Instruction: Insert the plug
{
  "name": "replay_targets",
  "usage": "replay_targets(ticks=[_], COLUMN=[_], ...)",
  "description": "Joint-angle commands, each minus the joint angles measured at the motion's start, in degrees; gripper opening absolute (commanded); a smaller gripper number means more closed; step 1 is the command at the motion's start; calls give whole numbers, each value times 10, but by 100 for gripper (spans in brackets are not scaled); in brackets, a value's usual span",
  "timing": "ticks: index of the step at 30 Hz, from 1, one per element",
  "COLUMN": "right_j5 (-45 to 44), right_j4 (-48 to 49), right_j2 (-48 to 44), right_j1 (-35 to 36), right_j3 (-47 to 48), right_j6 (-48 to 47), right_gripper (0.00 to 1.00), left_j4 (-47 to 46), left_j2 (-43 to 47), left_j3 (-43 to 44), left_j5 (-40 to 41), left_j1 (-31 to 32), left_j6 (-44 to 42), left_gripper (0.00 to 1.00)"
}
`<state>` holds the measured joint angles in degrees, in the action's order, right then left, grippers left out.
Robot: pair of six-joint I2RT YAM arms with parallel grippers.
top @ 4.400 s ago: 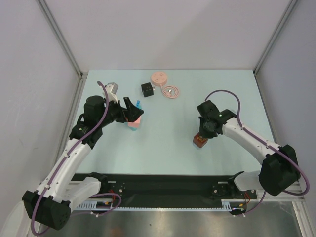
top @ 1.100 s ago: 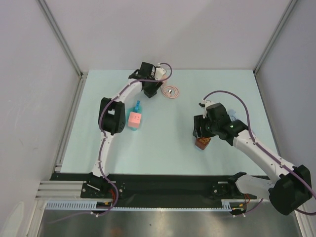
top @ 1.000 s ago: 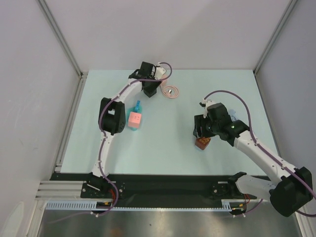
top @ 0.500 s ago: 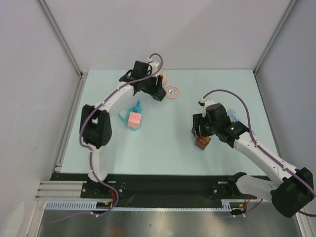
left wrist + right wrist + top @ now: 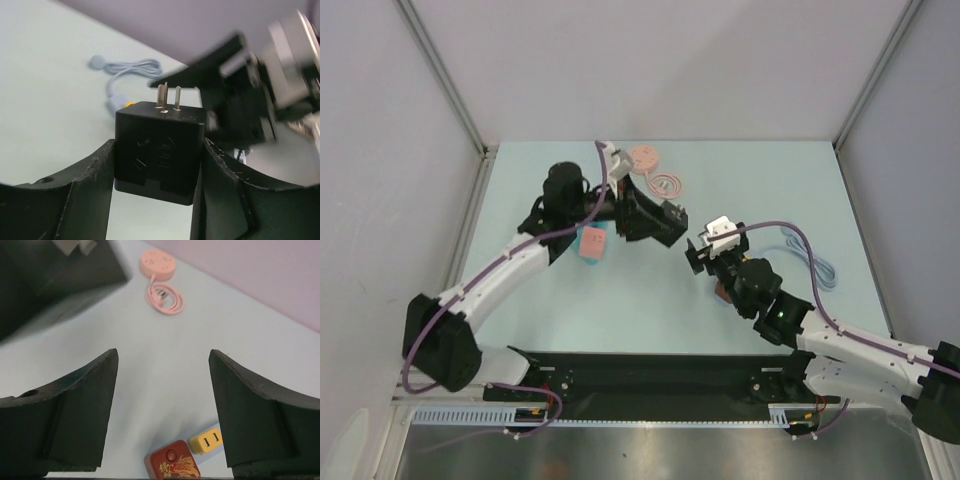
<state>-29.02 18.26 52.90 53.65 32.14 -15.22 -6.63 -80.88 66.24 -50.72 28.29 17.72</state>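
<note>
Arms angled inward, claws close together.
Left claw (image 5: 665, 218) grips a black adapter cube (image 5: 159, 145); right claw (image 5: 698, 258) gapes wide.

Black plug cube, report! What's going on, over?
Left end effector shut on black plug cube, prongs out. Right end effector open, empty, near yellow plug. Red block beside yellow plug.

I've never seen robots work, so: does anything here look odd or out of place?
Nothing looks spilled or broken. One oddity: the left claw holds a black adapter in mid-air, prongs bare, while the right claw gapes empty and the yellow plug lies on the table.
</note>
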Motion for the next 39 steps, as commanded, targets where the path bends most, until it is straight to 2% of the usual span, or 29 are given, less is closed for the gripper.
replay_targets(ticks=[1,4,9,11,12,13,14,15,17,19,20,21,24,26,30,34,35,39], right_j5=[-120,-138,-184,-196,-205,-207,-209,-210,-211,-175,-161,-139,-101,-94,-116,-147,-149,-151], right_j4=[142,187,183,183,185,194,204,222,310,327,326,328,352,364,443,646,661,685], right_j2=[-44,-69,-76,-76,-76,-76,-72,-66,-35,-13,-1,20,56,74,143,271,288,331], right_j1=[43,82,112,117,120,120,120,117,104,86,84,84,92,97,119,137,138,143], right_j3=[-5,-44,-45,-41,-39,-38,-38,-41,-42,-26,-9,-4,-6,-7,1,31,39,73], right_j6=[-76,-103,-132,-158,-171,-184,-220,-247,-307,-377,-400,-457,-550,-576,-665,-808,-853,-878], right_gripper=[77,76,78,79,81,81,83,84,88,88,89,90,93,95,98,98,99,99], left_j4=[-185,-223,-183,-184,-175,-166,-145,-97,-73,-58,-51,-32,-19,-16,-9,-22,-22,-9], left_j2=[99,132,120,122,120,115,111,101,100,106,108,107,89,72,78,112,117,127], left_j3=[-82,-101,-73,-70,-67,-61,-51,-25,-13,-17,-21,-27,-27,-11,13,-22,-27,-37], left_j5=[-121,-137,-148,-91,-41,57,108,137,197,241,289,306,289,264,257,285,287,287], left_j1=[16,26,27,31,32,32,32,33,39,37,37,35,12,5,6,5,5,4], left_j6=[-101,-97,-99,-82,-34,2,71,94,156,214,271,302,414,458,512,554,566,571], left_gripper=[0,0,0,0,0,0,0,0,0,0,0,0,0,0,0,0,0,0])
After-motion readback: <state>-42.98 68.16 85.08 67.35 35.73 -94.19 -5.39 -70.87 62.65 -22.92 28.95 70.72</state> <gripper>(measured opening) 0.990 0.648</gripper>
